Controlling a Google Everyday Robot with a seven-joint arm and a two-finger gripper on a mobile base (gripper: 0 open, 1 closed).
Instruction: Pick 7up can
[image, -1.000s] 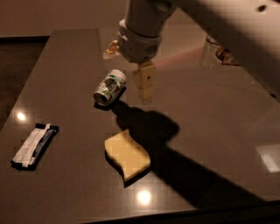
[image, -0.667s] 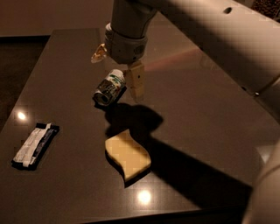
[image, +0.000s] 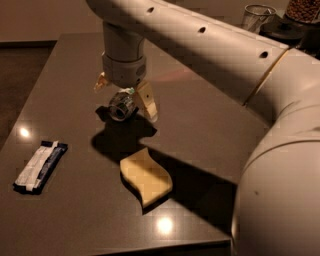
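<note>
Gripper (image: 125, 95) hangs over far-centre of table (image: 70, 65), fingers spread, nothing clamped. 7up can (image: 121, 105) lies on its side directly betw. the fingers, just under the wrist. Long axis runs approx. near-left to far-right, silver end facing near-left, so fingers flank the can's sides. Finger-to-can contact: cannot tell. Can's far end is hidden by wrist. Sponge (image: 146, 176) lies nearer; wrapped bar (image: 39, 166) near-left, well apart.

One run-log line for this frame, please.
phase: pre-grasp | gripper: open, straddling 7up can | can: on its side on table | nearby: yellow sponge, wrapped bar
</note>
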